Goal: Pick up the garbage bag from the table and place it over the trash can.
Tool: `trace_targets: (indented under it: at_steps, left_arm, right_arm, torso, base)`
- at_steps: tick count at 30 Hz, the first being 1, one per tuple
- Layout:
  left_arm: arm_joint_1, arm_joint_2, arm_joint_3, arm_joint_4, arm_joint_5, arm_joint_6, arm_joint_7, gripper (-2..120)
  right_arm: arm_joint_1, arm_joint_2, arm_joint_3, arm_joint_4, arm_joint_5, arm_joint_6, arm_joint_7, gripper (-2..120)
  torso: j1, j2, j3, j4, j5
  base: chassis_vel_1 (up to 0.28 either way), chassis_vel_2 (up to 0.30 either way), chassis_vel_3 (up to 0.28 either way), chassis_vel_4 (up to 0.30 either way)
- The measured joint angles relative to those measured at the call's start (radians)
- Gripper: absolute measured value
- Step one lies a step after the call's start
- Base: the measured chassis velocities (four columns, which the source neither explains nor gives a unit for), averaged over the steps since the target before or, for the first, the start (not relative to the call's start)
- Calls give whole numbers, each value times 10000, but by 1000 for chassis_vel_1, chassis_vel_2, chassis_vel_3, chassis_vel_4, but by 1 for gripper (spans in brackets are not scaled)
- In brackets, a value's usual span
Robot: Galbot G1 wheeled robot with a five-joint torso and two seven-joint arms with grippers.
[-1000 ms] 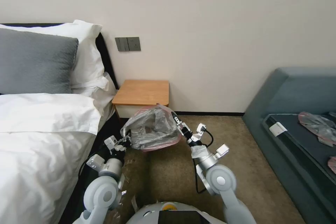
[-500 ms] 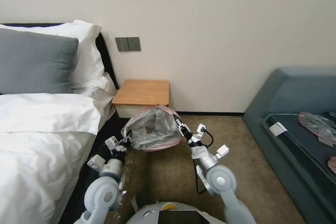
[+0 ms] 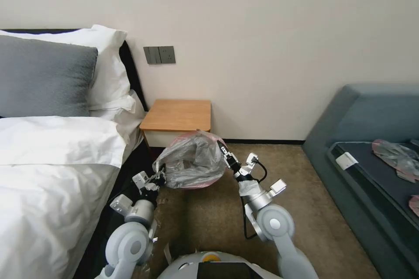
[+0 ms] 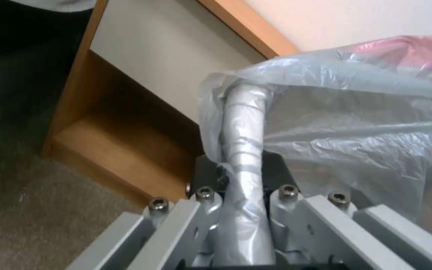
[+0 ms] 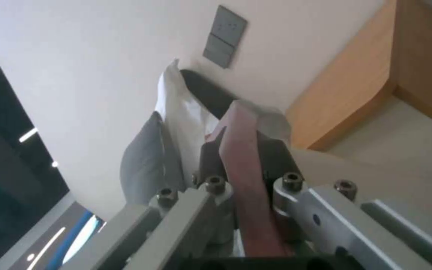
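Lowered slightly, garbage bag [image 3: 192,161] stretched between clenched left end effector [image 3: 158,178], right end effector [image 3: 224,153]

You are looking at a bed [image 3: 52,174] lying along the left, its white duvet [image 3: 56,139] folding over at the top. A grey pillow [image 3: 43,76] is leaning against a white pillow [image 3: 107,69] at the dark headboard [image 3: 131,72]. A grey switch plate [image 3: 159,55] is sitting on the cream wall [image 3: 270,30]. On the right, a blue-grey sofa [image 3: 362,113] is carrying crumpled grey-pink plastic pieces [image 3: 397,154] and a small white tag [image 3: 347,160]. Brown carpet [image 3: 209,213] is covering the floor.
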Motion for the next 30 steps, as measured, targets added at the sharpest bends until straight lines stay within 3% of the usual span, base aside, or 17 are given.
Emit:
trace_targets:
  at_steps: [11,30]
  left_arm:
    - [142,-27,-99,-183,-135,21,203,5]
    - [350,9,-403,-302,-239,284,1553,5]
  right_arm:
    - [36,-41,249,-410,116,71,270,7]
    - [185,-427,503,-1126,-278,26,539,7]
  torso:
    - [0,0,0,0,1]
    - [0,0,0,0,0]
  base:
    - [0,0,0,0]
    - [0,0,0,0]
